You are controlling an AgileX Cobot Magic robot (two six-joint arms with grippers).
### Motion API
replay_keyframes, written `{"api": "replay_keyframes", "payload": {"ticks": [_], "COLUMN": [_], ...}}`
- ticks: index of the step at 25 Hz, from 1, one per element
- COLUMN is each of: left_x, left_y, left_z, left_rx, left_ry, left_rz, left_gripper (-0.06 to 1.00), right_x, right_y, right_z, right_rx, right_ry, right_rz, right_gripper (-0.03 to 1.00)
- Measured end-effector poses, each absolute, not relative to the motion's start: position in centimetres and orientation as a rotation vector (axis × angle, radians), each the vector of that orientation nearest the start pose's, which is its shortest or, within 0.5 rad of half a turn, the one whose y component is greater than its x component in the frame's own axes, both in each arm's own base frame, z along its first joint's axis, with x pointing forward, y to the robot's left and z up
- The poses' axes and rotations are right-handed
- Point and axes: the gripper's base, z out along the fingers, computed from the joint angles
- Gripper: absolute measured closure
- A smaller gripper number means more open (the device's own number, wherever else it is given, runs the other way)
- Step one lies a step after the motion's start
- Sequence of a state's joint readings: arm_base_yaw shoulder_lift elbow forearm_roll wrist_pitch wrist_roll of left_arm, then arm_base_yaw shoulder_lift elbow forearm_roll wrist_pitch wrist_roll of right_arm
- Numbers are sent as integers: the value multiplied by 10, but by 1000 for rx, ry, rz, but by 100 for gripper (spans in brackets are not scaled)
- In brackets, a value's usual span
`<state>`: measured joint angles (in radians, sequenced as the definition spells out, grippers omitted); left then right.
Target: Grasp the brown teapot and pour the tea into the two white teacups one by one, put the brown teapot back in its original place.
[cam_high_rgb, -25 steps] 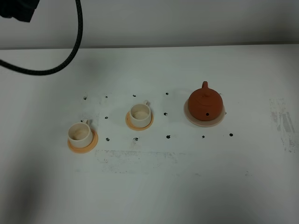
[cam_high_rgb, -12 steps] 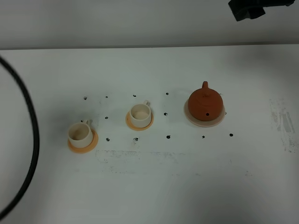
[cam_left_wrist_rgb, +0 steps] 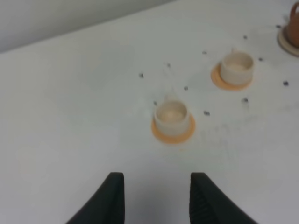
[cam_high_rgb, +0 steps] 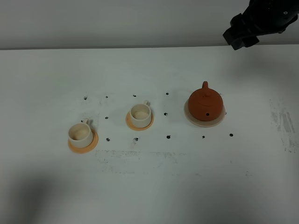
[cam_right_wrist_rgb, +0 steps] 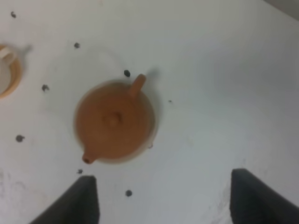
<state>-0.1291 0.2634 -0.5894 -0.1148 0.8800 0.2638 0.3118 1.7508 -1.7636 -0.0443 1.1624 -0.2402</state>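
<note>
Over the last second the black cable that swung across the left of the high view clears out of sight, and the right arm (cam_high_rgb: 258,21) comes into the far right corner, growing larger there from one half-second to the next. Nothing on the table (cam_high_rgb: 149,186) shifts meanwhile. The brown teapot (cam_high_rgb: 204,104) sits lid on, centred on its beige coaster (cam_high_rgb: 204,123), among the marked dots. The middle teacup (cam_high_rgb: 140,112) and the left teacup (cam_high_rgb: 80,132) stand upright on their orange saucers (cam_high_rgb: 82,144), well apart from the pot and from each other. No dark tea shows in either cup, so pouring has not begun. The right gripper (cam_right_wrist_rgb: 162,179) is spread wide and holds nothing. Its wrist camera looks almost straight down on the brown teapot (cam_right_wrist_rgb: 114,121), which lies ahead of the fingers and clear of them, so this reads as the approach to the first grasp. The left gripper (cam_left_wrist_rgb: 156,177) is also parted and empty, facing the left teacup (cam_left_wrist_rgb: 171,116) from some way off, with the middle teacup (cam_left_wrist_rgb: 237,67) beyond it. Judging by this, the right arm takes the pot. It has yet to descend and line its fingers up with a graspable part of the pot.
</note>
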Motion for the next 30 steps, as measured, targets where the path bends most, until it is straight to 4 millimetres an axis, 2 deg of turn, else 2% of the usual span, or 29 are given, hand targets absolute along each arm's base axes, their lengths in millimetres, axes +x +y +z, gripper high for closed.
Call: {"api": "replay_keyframes", "payload": {"ticks": [3, 6, 11, 18, 22, 26, 30], "left_x": [25, 18, 16, 16, 16, 16, 17], "left_y": [-12, -11, -11, -11, -11, -11, -10], "left_z": [300, 293, 287, 282, 282, 282, 282], "left_rx": [358, 356, 366, 372, 372, 369, 287], "left_ry": [2033, 2048, 2091, 2121, 2121, 2122, 2134], "left_rz": [-74, -81, -84, -86, -86, -84, -39], "left_gripper": [60, 61, 61, 63, 64, 64, 64], "right_x": [371, 382, 399, 409, 415, 422, 427], "right_y": [116, 120, 125, 127, 117, 99, 82], "right_z": [360, 350, 327, 322, 324, 326, 324], "right_rx": [-708, -701, -702, -685, -636, -555, -474], "right_ry": [2462, 2442, 2451, 2389, 2370, 2356, 2368], "right_rz": [-29, -25, -31, -39, -43, -45, -19], "right_gripper": [40, 40, 40, 40, 40, 40, 40]}}
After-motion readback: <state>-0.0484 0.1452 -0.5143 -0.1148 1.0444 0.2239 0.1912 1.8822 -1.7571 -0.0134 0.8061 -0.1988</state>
